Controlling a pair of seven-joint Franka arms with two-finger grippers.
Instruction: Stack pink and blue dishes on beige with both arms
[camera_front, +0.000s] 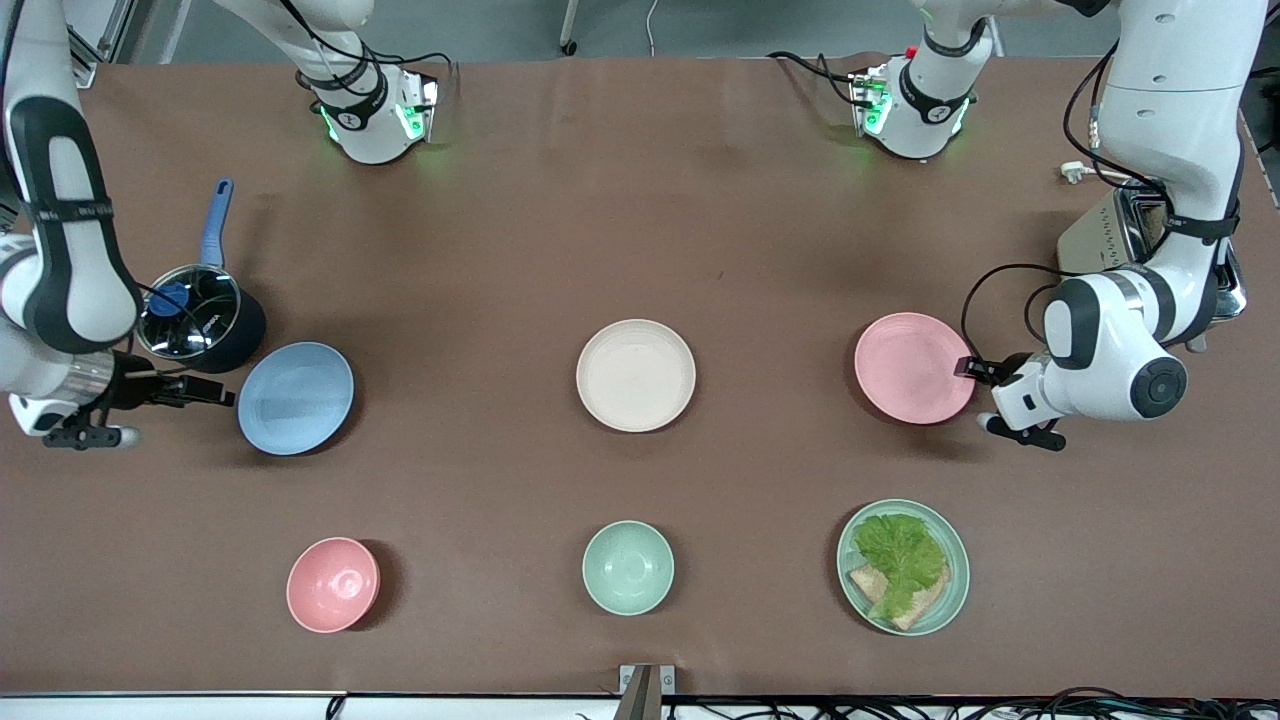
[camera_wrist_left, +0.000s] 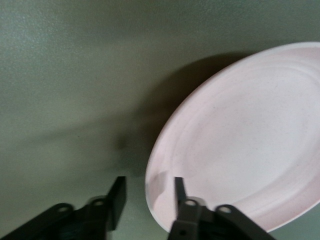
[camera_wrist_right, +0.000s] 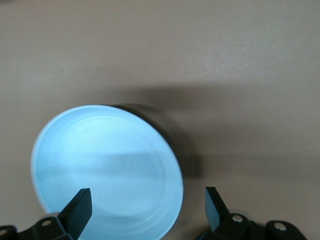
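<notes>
The beige plate (camera_front: 636, 375) lies at the table's middle. Toward the left arm's end is the pink plate (camera_front: 912, 367) (camera_wrist_left: 240, 150), resting on the table. My left gripper (camera_front: 968, 369) (camera_wrist_left: 148, 195) is open at its rim, one finger over the plate and one outside it. The blue plate (camera_front: 296, 397) (camera_wrist_right: 105, 165) rests toward the right arm's end. My right gripper (camera_front: 222, 397) (camera_wrist_right: 147, 206) stands wide open at its edge, and the rim lies between the fingers in the right wrist view.
A dark pot with a blue handle (camera_front: 200, 320) stands right beside the blue plate and the right arm. Nearer the camera sit a pink bowl (camera_front: 333, 584), a mint bowl (camera_front: 628, 567) and a mint plate with lettuce and bread (camera_front: 903, 567). A toaster (camera_front: 1125, 232) stands by the left arm.
</notes>
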